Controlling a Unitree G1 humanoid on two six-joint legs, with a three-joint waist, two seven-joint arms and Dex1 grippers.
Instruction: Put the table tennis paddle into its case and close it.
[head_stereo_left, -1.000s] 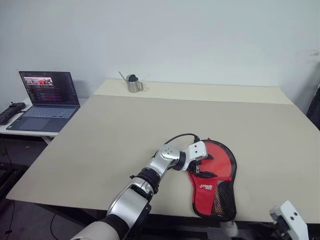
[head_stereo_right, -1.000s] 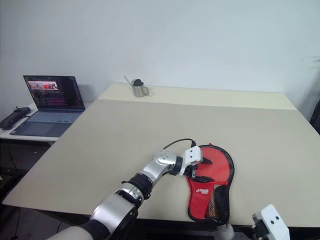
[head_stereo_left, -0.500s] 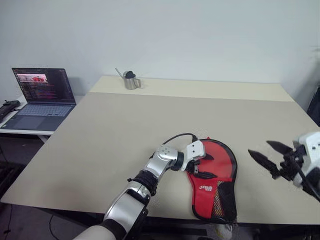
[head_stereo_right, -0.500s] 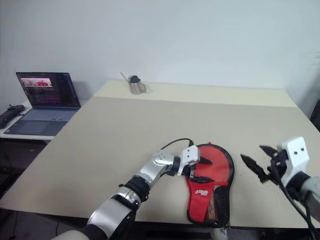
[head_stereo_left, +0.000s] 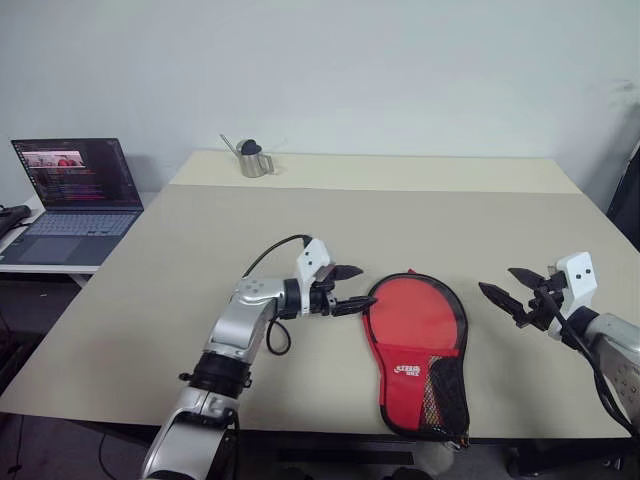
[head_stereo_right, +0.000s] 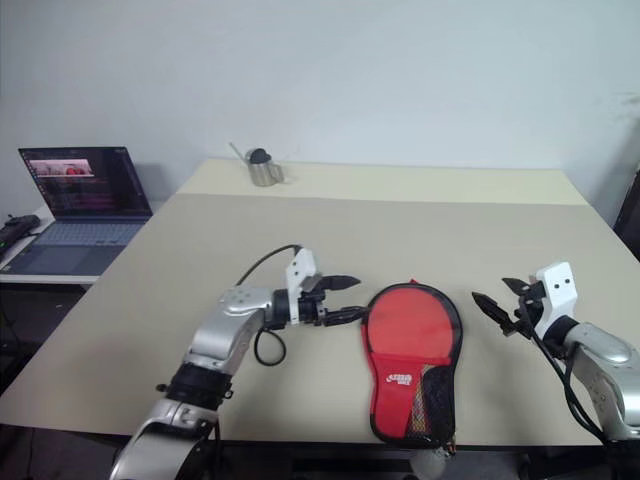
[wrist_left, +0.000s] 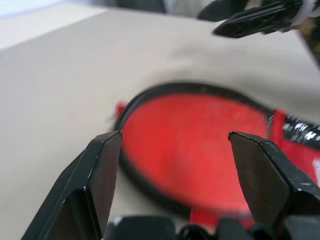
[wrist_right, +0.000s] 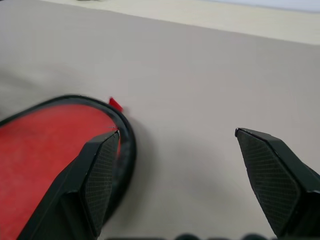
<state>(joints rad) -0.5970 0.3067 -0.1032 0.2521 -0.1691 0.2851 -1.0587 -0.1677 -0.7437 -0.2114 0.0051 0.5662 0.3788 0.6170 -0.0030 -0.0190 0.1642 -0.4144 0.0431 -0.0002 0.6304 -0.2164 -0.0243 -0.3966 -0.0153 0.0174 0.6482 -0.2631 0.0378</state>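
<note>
— Beige tabletop (head_stereo_left: 300, 215) against a plain pale wall, and near the front edge lies the case (head_stereo_left: 418, 350), red side up, its round end toward the far side and its narrow mesh-pocket end toward the robot. You see the white logo just left of the mesh?

— Yes. Black trim runs round the edge, and a small red tab sticks out at the round end. Where's the left gripper (head_stereo_left: 352, 289)?

— Just beside the case's left rim, pointing across at it, roughly level. Its two black fingers stand wide apart with nothing between them. I can't tell whether the lower fingertip touches the rim.

— And the right gripper (head_stereo_left: 511, 290)?

— Out on the other side of the case, well clear of it, aimed back toward it. Those fingers are spread too, and empty.

— Is the paddle inside?

— Can't tell from here; the case lies flat and I see no wooden handle.

— What else is about?

— A small metal jug (head_stereo_left: 251, 160) with a thin spout at the far left of the table, and an open laptop (head_stereo_left: 68, 196), screen lit, on a lower side table to the left.
</note>
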